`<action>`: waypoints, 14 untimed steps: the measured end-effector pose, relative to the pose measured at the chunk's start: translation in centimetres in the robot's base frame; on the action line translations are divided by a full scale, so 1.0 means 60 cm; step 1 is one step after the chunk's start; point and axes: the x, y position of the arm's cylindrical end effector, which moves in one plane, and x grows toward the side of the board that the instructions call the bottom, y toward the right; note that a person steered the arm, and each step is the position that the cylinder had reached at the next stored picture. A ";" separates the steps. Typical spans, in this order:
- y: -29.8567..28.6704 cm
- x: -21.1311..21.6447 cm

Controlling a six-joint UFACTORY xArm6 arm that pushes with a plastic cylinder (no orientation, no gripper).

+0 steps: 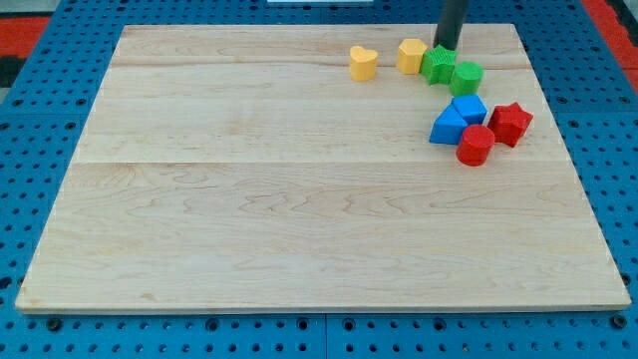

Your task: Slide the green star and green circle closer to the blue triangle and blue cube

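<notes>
The green star [438, 64] and the green circle [466, 77] sit side by side, touching, near the view's top right. Just below them lie the blue cube [470, 107] and the blue triangle [448, 127], pressed together. The green circle stands a short gap above the blue cube. My tip [444, 47] is at the upper edge of the green star, just behind it and a little right of its middle, and seems to touch the star.
A yellow heart [363, 62] and a yellow block [411, 55] lie left of the green star. A red star [510, 123] and a red cylinder [476, 146] crowd the blue blocks' right and lower sides. The wooden board [299, 199] ends close above the tip.
</notes>
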 end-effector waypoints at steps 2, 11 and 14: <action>0.001 0.031; -0.118 0.135; -0.093 0.129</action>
